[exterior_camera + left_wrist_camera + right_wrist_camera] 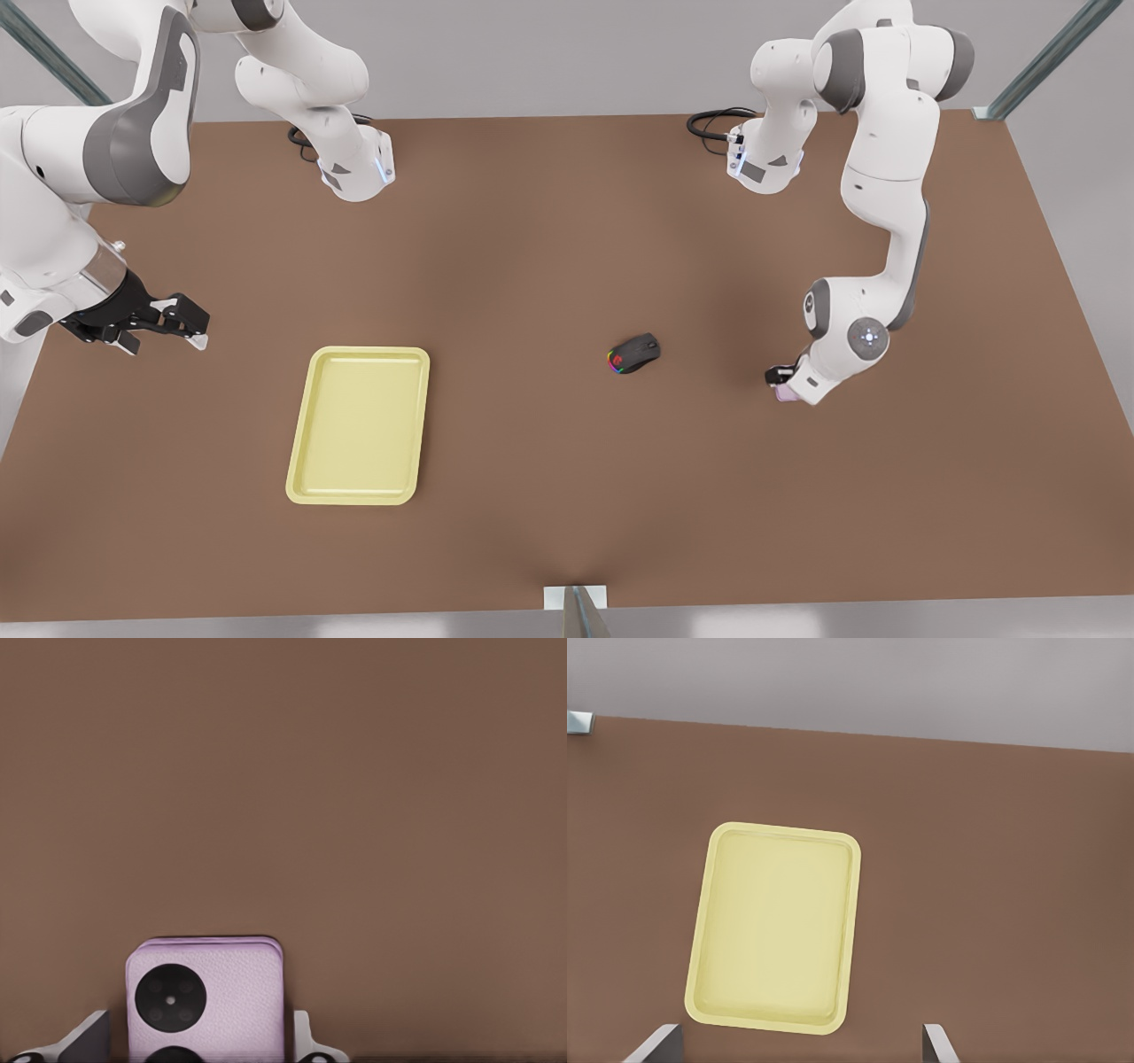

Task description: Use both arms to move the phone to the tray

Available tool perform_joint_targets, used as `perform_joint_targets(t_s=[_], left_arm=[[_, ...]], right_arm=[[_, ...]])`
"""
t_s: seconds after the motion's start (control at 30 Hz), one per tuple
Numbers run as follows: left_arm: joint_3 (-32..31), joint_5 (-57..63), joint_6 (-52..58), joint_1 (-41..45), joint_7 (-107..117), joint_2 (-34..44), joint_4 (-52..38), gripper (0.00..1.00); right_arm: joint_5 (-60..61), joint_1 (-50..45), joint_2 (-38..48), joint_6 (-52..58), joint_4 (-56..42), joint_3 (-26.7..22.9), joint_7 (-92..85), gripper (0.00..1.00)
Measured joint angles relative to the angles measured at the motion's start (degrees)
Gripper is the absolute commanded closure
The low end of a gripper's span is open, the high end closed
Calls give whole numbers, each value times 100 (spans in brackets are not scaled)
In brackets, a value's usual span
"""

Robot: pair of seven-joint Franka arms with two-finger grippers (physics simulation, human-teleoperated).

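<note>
When taken from the front view: left gripper (780,379) low at the front view's right, down over the pink phone (785,395), flat on the brown table (532,248). Right gripper (190,326) waiting at the front view's left, raised, jaws spread and holding nothing, near the yellow tray (368,352). Black computer mouse (634,354) between phone and tray, well apart from both.

From the left wrist view: phone (208,997) lying between the fingers (93,1038), jaws released, a sliver of table showing at each side, so not yet pinched.

From the right wrist view: tray (784,828) ahead, nothing in it, beyond the parted fingers (935,1043).

Probably light, stiff and thin; textured back likely grippy, edges smoother. Best pinched across the two long side edges, squarely, clear of the camera circle.
</note>
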State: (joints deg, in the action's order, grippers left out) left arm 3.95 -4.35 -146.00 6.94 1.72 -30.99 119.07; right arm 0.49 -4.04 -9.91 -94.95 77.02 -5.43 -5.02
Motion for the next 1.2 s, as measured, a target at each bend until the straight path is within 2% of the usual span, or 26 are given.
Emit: perform_joint_targets(t_s=[0.03,0.07,0.17,0.57,0.73,1.0,1.2], left_arm=[[0,0,-6,0,-14,-3,15,1],[0,2,-11,0,-26,-9,18,8],[1,13,-24,0,-48,-21,20,21],[1,39,8,14,-65,19,-73,24],[6,44,324,295,-41,70,-578,24],[-3,120,1648,2204,591,-128,-2460,24],[-60,85,2781,3332,1471,-1835,-5468,24]], right_arm=[[0,-2,0,0,0,0,-1,0],[0,-5,0,0,0,0,-1,0],[1,-10,7,2,0,0,-3,0],[-1,-8,0,1,5,0,-8,0],[3,-9,7,1,-1,0,-9,0],[1,-1,5,3,2,-1,-11,0],[-25,24,58,279,-12,-23,-9,0]])
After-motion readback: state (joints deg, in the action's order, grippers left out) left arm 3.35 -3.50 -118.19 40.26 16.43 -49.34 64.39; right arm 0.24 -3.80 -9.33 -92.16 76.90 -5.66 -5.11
